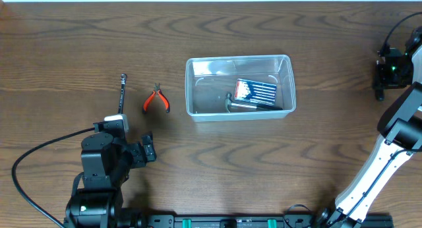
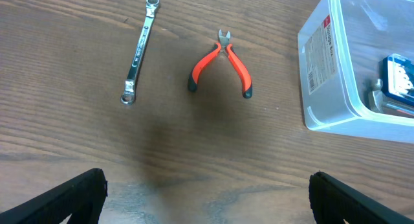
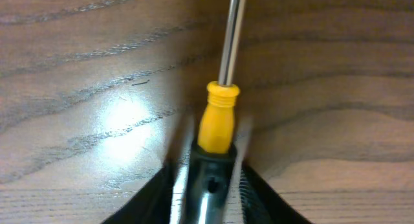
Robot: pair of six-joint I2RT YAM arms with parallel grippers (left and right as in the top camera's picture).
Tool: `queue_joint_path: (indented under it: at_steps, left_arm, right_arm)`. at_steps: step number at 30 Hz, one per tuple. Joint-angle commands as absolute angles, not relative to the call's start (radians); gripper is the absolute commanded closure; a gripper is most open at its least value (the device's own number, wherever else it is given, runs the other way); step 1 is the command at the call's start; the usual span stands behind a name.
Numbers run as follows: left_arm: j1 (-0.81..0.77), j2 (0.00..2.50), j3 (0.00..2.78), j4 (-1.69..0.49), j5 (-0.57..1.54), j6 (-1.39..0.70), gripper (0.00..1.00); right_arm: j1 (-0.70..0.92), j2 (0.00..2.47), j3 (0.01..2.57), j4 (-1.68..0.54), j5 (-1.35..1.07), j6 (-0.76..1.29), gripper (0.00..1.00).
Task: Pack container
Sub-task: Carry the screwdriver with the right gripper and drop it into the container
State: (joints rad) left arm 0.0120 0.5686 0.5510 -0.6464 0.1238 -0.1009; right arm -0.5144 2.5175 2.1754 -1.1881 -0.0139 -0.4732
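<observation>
Clear rectangular container [image 1: 210,78], rounded corners and rim, upright, open-topped, long side running left-right, centred in overhead view, partly filled.

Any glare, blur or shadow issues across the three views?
Right wrist: glare patch on the brown wooden table; the yellow-handled screwdriver in the right end effector is blurred, too close. Left wrist: sharp, soft shadow below the orange-handled pliers. Overhead: evenly lit, no strong glare on the clear plastic rectangular container.
</observation>
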Motion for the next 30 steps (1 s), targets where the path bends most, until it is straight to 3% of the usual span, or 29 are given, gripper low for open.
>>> queue_joint_path:
  at_steps: [1,13,22,30]
  left_arm:
    - [0.016,0.57,0.574,-0.644,0.119,-0.099,0.02]
    - [0.016,0.57,0.574,-0.643,0.119,-0.099,0.02]
    - [0.016,0.57,0.574,-0.643,0.119,-0.099,0.02]
    - [0.016,0.57,0.574,-0.644,0.092,-0.099,0.02]
  right_arm:
    - [-0.529,2.555,2.135,-1.188,-0.035,-0.465,0.75]
    - [-0.529,2.555,2.135,-1.189,-0.052,-0.45,0.99]
    - [-0.472,2.483,2.204,-1.228,-0.131,-0.45,0.99]
    - [-0.271,2.212,2.399,-1.239,-0.196,-0.553,0.99]
